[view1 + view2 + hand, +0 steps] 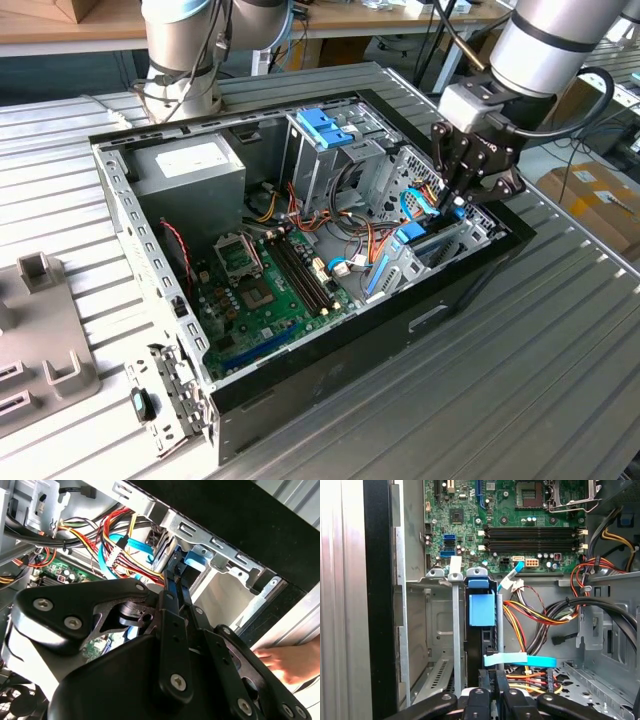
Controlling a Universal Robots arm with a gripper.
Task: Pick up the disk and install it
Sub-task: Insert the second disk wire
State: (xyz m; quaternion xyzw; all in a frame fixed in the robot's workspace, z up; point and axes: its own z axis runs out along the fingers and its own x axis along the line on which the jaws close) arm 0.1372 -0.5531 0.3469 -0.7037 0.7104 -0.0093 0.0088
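The disk point(481, 611) stands on edge in a slot of the drive bay at the front end of the open computer case point(330, 375). Its light-blue rail and tab face the first wrist view. In the exterior view the disk point(420, 238) is at the case's right end, directly under my gripper point(455, 205). My gripper point(493, 682) has its thin black fingers point(172, 577) pressed close together on the disk's upper edge, next to the blue rail point(197, 560). Most of the disk's body is hidden inside the bay.
Bundles of coloured cables point(540, 615) and a light-blue flat cable point(520, 660) run right beside the bay. The motherboard point(265, 290), grey power supply point(190, 165) and blue-topped drive cage point(325, 128) fill the case. A person's hand point(280, 662) rests outside the case wall.
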